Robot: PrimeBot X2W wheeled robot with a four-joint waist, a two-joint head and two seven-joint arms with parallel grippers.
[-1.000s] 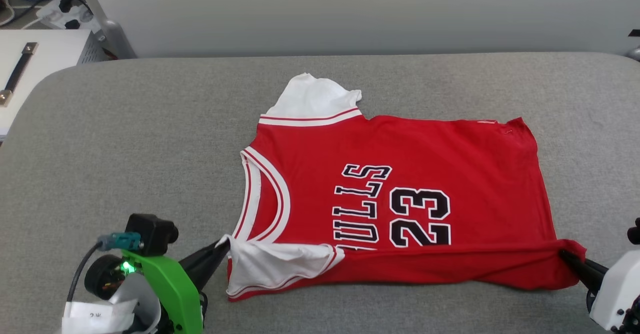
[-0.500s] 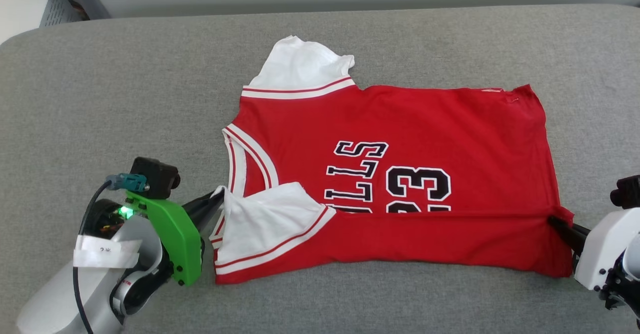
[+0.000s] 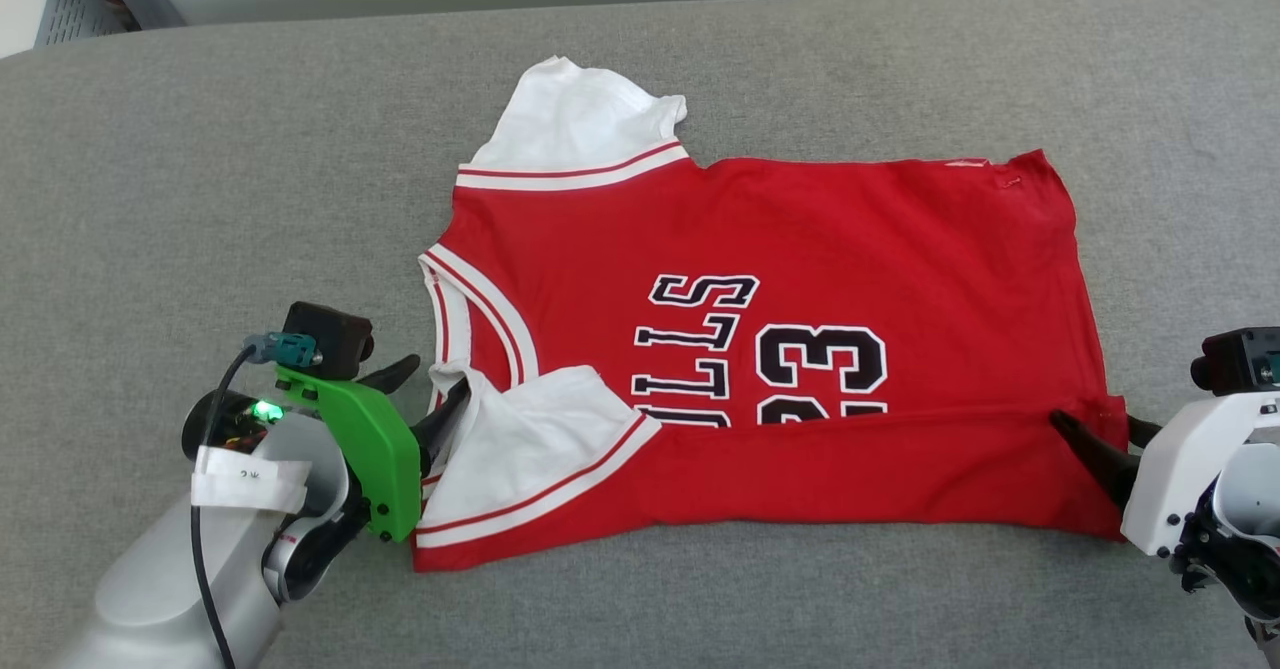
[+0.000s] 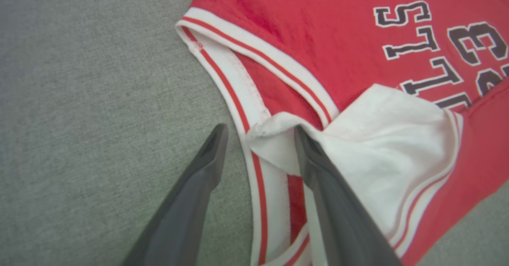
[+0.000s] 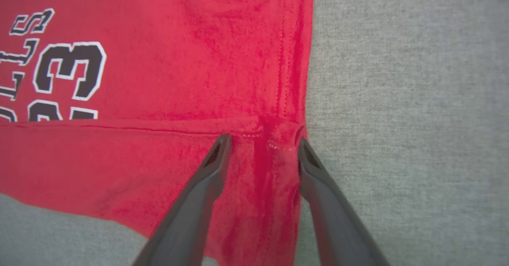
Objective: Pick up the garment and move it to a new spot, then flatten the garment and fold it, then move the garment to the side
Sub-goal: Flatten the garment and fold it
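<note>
Now, the grey cushioned surface (image 3: 200, 149) carries the garment (image 3: 800, 239) flat at its middle, near long edge doubled up over the lettering, so the first fold looks laid. Left gripper (image 3: 436, 376) at the near sleeve (image 3: 530, 429) and right gripper (image 3: 1095, 424) at the hem corner (image 5: 278, 134) both stand spread, clasping nothing. Next call: back clear, then regrasp for the second fold.

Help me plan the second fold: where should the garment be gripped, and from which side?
Probably grip the garment along its far edge, at the white sleeve and the hem corner. Both lie flat and exposed on the grey surface, so come from the far side, low; the near edge is already folded over.
</note>
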